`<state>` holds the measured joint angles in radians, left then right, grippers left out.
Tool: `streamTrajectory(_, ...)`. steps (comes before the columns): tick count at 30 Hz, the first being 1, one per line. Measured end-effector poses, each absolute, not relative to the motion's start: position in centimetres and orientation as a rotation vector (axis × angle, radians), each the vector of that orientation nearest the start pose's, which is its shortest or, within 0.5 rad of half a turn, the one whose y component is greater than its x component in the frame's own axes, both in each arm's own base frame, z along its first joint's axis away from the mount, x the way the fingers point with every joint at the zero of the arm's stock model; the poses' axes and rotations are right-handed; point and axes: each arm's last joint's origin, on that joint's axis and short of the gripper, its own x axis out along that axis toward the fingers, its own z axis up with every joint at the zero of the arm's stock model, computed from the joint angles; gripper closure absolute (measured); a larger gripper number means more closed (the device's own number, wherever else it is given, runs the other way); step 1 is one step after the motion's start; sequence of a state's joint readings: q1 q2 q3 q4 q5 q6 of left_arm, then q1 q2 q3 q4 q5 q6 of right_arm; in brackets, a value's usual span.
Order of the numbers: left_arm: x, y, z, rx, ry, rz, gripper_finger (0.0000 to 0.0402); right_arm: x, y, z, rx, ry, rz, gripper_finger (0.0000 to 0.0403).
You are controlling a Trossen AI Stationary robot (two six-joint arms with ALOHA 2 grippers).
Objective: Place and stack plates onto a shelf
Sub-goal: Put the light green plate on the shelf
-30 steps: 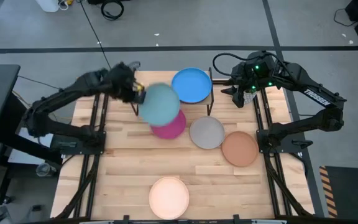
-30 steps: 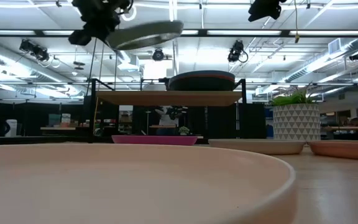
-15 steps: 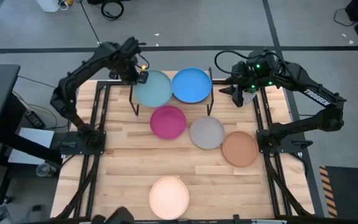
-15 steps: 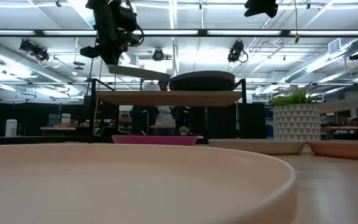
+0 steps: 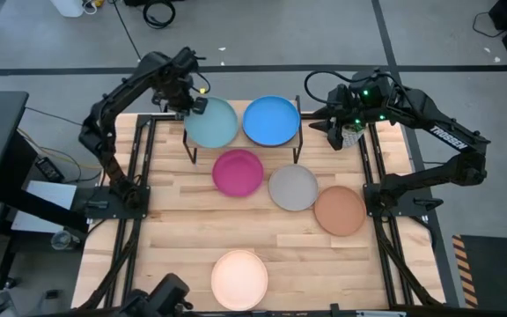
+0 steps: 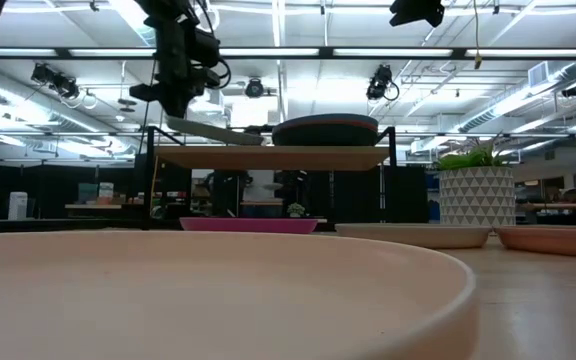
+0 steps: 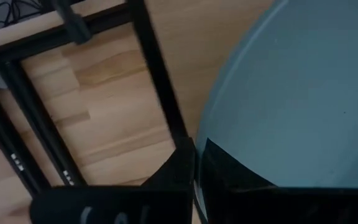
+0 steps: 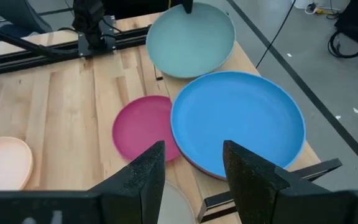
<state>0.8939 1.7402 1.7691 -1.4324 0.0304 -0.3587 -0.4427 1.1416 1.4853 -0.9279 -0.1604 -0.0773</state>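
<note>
Over the shelf [image 5: 299, 113], the left gripper [image 5: 194, 104] pinches the teal plate [image 5: 213, 123] by its rim, jaws clamped tight, beside the blue plate [image 5: 271, 121]. Stiff, light and probably slick, it is best held at the edge. The right gripper [image 5: 328, 126] waits alongside, jaws part open and empty.

- The left gripper [image 5: 194, 103] grips the far-left rim of the light blue plate [image 5: 212, 123] over the shelf's [image 5: 299, 132] left half.
- A blue plate [image 5: 271, 121] sits on the shelf's right half.
- The right gripper [image 5: 334, 135] hangs just right of the shelf.
- Magenta plate [image 5: 238, 172], grey plate [image 5: 293, 187], tan plate [image 5: 339, 210] and cream plate [image 5: 239, 279] lie on the table [image 5: 174, 229].
</note>
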Motion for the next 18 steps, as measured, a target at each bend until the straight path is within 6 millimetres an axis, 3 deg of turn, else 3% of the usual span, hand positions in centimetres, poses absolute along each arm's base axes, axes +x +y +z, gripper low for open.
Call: streamTrajectory(18,21.44,25.77,32.83,-0.948,1.131,0.939,0.0384,18.35,-8.19,42.94,0.098,0.57,-0.253,0.0235)
